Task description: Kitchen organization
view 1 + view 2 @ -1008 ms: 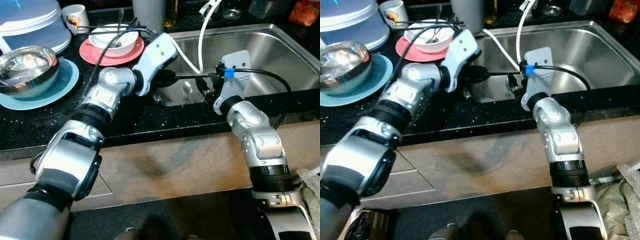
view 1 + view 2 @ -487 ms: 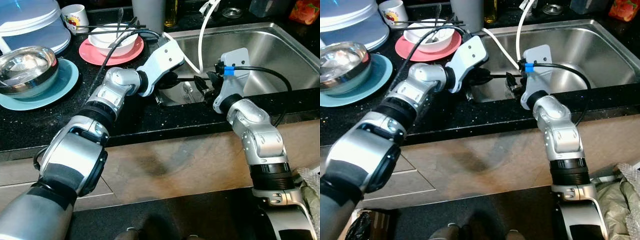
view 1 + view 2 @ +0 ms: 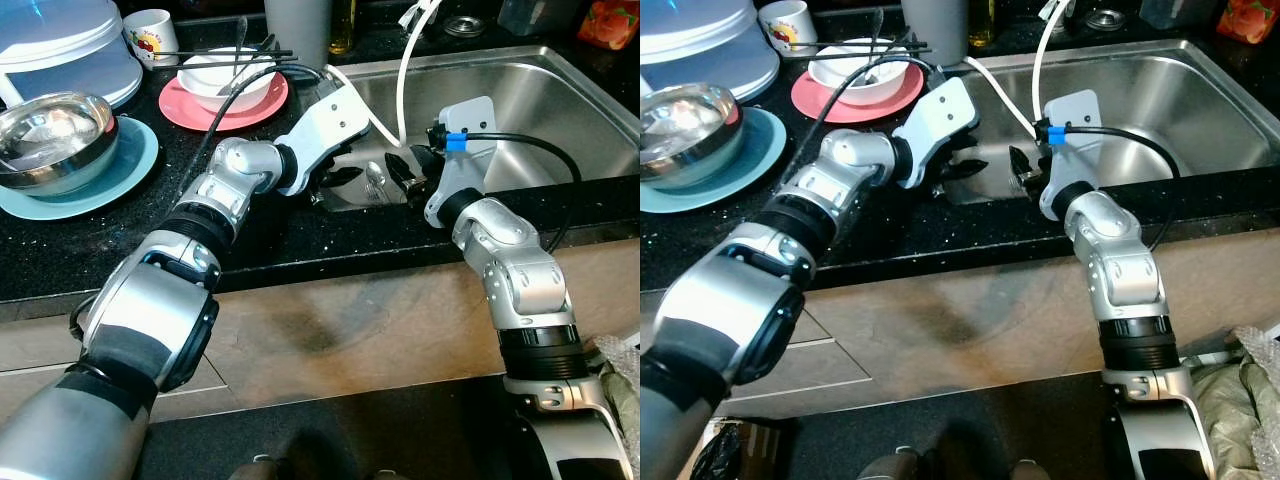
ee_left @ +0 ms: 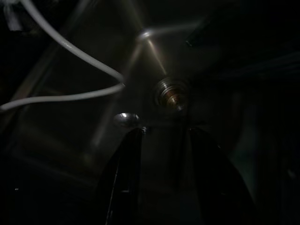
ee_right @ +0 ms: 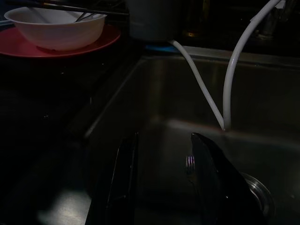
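1. Both grippers hang over the near left corner of the steel sink (image 3: 560,110): the left gripper (image 3: 345,178) and the right gripper (image 3: 405,172), fingers of each parted and holding nothing.
2. A spoon (image 3: 373,180) lies on the sink floor between them; a fork (image 5: 189,165) rests near the drain (image 4: 169,94).
3. Risk: thin, flat cutlery on slick steel could skid from closing fingers, and the white hose (image 3: 402,80) dangling close by could snag an arm.

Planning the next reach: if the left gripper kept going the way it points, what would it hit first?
Probably the right gripper's fingers; the left gripper points across the basin toward the right gripper. Depth is unclear.
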Available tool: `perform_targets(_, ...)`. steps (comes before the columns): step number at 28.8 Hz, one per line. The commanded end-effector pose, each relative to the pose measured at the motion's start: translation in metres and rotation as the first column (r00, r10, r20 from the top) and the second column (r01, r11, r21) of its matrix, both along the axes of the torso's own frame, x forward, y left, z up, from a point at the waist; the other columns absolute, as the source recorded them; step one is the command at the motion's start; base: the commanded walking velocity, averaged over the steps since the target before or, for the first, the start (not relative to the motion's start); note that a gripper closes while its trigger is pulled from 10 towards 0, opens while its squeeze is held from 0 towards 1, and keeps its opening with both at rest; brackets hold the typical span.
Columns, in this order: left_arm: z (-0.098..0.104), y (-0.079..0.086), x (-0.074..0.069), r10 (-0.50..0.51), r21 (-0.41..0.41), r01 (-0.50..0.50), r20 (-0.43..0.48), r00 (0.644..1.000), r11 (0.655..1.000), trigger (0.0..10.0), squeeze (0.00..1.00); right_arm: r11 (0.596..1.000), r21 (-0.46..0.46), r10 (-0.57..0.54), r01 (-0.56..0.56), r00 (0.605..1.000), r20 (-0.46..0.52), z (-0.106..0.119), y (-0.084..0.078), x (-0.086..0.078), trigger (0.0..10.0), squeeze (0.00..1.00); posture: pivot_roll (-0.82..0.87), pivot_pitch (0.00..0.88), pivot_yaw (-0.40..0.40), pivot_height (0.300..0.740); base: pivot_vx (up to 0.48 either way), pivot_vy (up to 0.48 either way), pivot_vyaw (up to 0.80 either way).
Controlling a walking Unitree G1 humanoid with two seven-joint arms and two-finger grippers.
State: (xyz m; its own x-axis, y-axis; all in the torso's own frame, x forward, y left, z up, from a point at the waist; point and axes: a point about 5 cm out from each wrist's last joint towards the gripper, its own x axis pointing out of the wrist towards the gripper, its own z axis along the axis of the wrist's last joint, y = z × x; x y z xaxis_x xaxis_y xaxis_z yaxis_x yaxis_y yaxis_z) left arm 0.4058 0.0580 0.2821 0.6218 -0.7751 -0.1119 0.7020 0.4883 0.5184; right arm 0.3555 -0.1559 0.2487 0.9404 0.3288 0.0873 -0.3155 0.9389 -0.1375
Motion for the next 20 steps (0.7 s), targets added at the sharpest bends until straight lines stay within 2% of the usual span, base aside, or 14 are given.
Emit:
perform_targets(1,0.014,0.003,0.001,0.015,-0.062,-0.015,0.004,1.000,0.998,10.0,0.00,1.000,0.008,0.023,-0.023,1.000,-0.009,-0.001,0.005,0.000,10.0,0.00,0.03,0.130,0.052,0.740,0.000,0.000,0.00)
perform_targets(3,0.019,0.005,0.002,0.024,-0.092,-0.023,0.001,1.000,0.995,10.0,0.00,1.000,0.008,0.024,-0.024,1.000,-0.009,0.000,0.005,0.000,10.0,0.00,0.03,0.130,0.052,0.740,0.000,0.000,0.00)
perform_targets(4,0.026,0.011,0.003,0.045,-0.143,-0.046,-0.008,0.999,0.989,10.0,0.00,1.000,0.010,0.024,-0.024,1.000,-0.007,0.000,0.005,0.000,10.0,0.00,0.03,0.127,0.049,0.740,0.000,0.000,0.00)
perform_targets(6,0.044,0.038,0.006,0.137,-0.251,-0.135,-0.010,0.991,0.958,10.0,0.00,1.000,0.016,0.026,-0.026,1.000,-0.003,0.002,0.005,0.000,10.0,0.00,0.03,0.121,0.034,0.740,0.000,0.000,0.00)
perform_targets(7,0.044,0.038,0.006,0.137,-0.251,-0.135,-0.010,0.991,0.958,10.0,0.00,1.000,0.016,0.026,-0.026,1.000,-0.003,0.002,0.005,0.000,10.0,0.00,0.03,0.121,0.034,0.740,0.000,0.000,0.00)
perform_targets(8,0.055,0.074,0.007,0.282,-0.326,-0.274,-0.024,0.959,0.905,10.0,0.00,0.999,0.026,0.038,-0.038,0.999,-0.002,0.002,0.007,0.000,10.0,0.00,0.03,0.119,0.018,0.740,0.000,0.000,0.00)
perform_targets(9,0.057,0.084,0.007,0.322,-0.331,-0.312,-0.027,0.946,0.891,10.0,0.00,0.999,0.029,0.042,-0.042,0.999,-0.002,0.002,0.008,-0.001,10.0,0.00,0.03,0.119,0.018,0.740,0.000,0.000,0.00)
perform_targets(10,0.057,0.084,0.007,0.322,-0.331,-0.312,-0.027,0.946,0.891,10.0,0.00,0.999,0.029,0.042,-0.042,0.999,-0.002,0.002,0.008,-0.001,10.0,0.00,0.03,0.119,0.018,0.740,0.000,0.000,0.00)
perform_targets(13,0.061,0.118,0.002,0.452,-0.325,-0.422,0.017,0.892,0.846,10.0,0.00,0.997,0.038,0.067,-0.067,0.998,0.003,0.003,0.013,-0.001,10.0,0.00,0.04,0.116,-0.004,0.740,0.000,0.000,0.00)
perform_targets(14,0.062,0.134,-0.003,0.502,-0.328,-0.463,0.042,0.864,0.823,10.0,0.00,0.996,0.041,0.082,-0.082,0.997,0.005,0.003,0.016,-0.001,10.0,0.00,0.04,0.116,-0.012,0.740,0.000,0.000,0.00)
perform_targets(16,0.064,0.153,-0.012,0.552,-0.336,-0.502,0.066,0.831,0.797,10.0,0.00,0.994,0.043,0.102,-0.102,0.995,0.008,0.003,0.021,-0.001,10.0,0.00,0.05,0.116,-0.018,0.740,0.000,0.000,0.00)
perform_targets(17,0.062,0.165,-0.021,0.576,-0.336,-0.525,0.067,0.815,0.782,10.0,1.00,0.992,0.045,0.115,-0.115,0.993,0.010,0.004,0.024,-0.001,10.0,0.00,0.05,0.115,-0.017,0.740,0.000,0.000,0.00)
perform_targets(19,0.061,0.172,-0.027,0.589,-0.334,-0.539,0.064,0.806,0.774,10.0,1.00,0.991,0.046,0.122,-0.122,0.992,0.011,0.004,0.026,-0.001,10.0,0.00,0.05,0.115,-0.017,0.740,0.000,0.000,0.00)
perform_targets(20,0.057,0.179,-0.035,0.594,-0.315,-0.551,0.055,0.802,0.773,10.0,1.00,0.990,0.048,0.132,-0.132,0.991,0.013,0.004,0.029,-0.001,10.0,0.00,0.05,0.114,-0.018,0.740,0.000,0.000,0.00)
